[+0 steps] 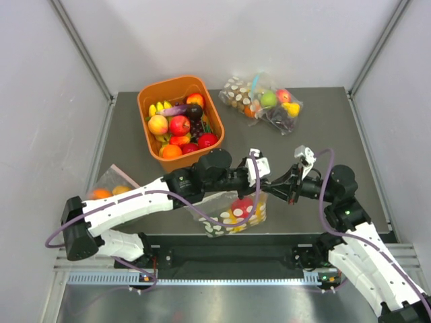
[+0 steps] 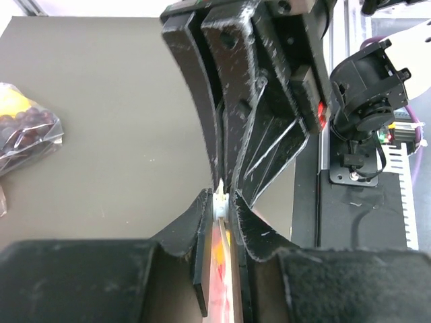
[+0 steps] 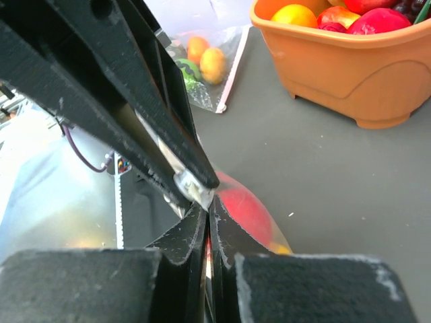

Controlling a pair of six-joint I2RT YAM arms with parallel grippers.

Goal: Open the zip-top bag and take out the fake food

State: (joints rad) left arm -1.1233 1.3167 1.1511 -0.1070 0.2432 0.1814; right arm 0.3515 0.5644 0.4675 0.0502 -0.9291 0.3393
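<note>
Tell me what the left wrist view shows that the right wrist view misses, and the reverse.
Only left wrist: a bag of purple grapes at the left edge, and a black arm joint at the right. Only right wrist: the orange tub of fruit and a bag with orange fruit. Both: the left claw and right claw pinching the top edge of the zip bag.

Dark grey matte table (image 1: 323, 128), boxed by plain white walls (image 1: 229, 33) at left, back and right. Slim metal posts (image 1: 81, 47) in both back corners. Ribbed metal rail (image 1: 229, 277) along the near edge. Soft, even light, faint shadows.
</note>
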